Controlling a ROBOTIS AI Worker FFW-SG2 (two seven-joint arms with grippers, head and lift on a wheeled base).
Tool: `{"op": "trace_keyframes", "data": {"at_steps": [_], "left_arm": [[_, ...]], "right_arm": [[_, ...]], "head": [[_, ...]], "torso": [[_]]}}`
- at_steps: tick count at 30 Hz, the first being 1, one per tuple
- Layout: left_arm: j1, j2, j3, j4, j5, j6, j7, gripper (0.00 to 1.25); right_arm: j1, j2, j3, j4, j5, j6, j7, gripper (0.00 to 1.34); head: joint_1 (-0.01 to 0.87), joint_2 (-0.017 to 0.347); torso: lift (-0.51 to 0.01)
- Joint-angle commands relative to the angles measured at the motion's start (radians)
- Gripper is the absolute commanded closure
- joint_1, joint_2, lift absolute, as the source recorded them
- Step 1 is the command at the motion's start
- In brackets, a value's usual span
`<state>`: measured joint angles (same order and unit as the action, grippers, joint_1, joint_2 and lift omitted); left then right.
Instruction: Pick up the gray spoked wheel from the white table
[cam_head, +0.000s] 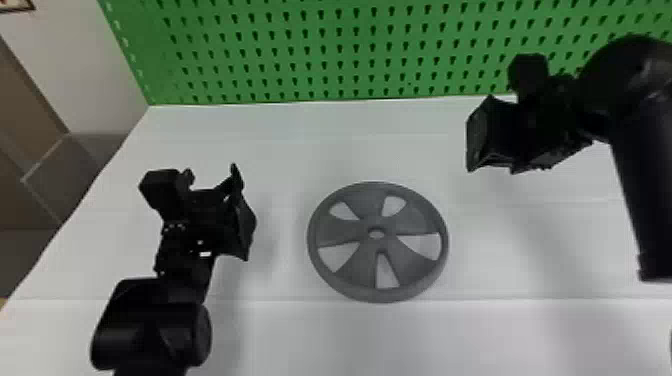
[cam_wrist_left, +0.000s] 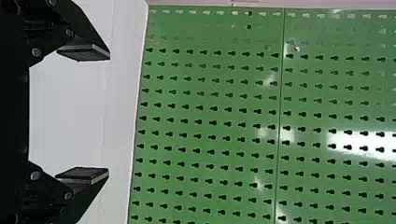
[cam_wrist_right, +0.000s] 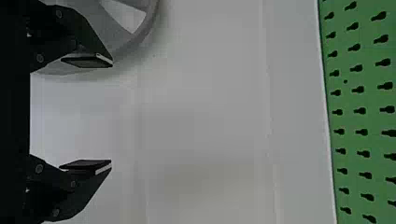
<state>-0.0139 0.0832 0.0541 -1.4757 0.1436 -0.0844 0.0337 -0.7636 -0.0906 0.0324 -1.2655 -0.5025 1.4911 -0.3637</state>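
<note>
Got a round gray spoked wheel (cam_head: 352, 227) between black left gripper (cam_head: 243, 212) and black right gripper (cam_head: 476, 140), fingers apart, well inside far edge of white worktop (cam_head: 300, 145).

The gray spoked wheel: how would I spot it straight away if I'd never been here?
Find the green pegboard, then look down to the white table in front of it. The wheel lies there, between the black left tool and right tool; it alone is gray and round, with five openings around its hub.
</note>
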Motion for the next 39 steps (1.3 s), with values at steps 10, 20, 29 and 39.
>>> {"op": "trace_keyframes", "data": {"at_steps": [10, 20, 29, 39], "left_arm": [[-0.012, 0.001, -0.008, 0.0, -0.024, 0.002, 0.0, 0.38], [-0.023, 0.007, -0.014, 0.0, -0.035, 0.002, 0.005, 0.38], [-0.035, 0.029, -0.059, 0.0, -0.01, 0.008, 0.043, 0.38], [-0.037, 0.043, -0.076, 0.0, 0.01, 0.008, 0.058, 0.38]], "right_arm": [[-0.126, -0.023, 0.05, 0.267, -0.108, 0.081, -0.029, 0.49], [-0.189, -0.037, 0.072, 0.411, -0.105, 0.081, -0.029, 0.49], [-0.22, -0.052, 0.011, 0.485, -0.093, 0.081, -0.029, 0.49], [-0.207, -0.057, -0.019, 0.483, -0.07, 0.081, -0.029, 0.49]], "head": [[0.784, 0.129], [0.784, 0.129], [0.784, 0.129], [0.784, 0.129]], "torso": [[-0.064], [-0.064], [-0.064], [-0.064]]}}
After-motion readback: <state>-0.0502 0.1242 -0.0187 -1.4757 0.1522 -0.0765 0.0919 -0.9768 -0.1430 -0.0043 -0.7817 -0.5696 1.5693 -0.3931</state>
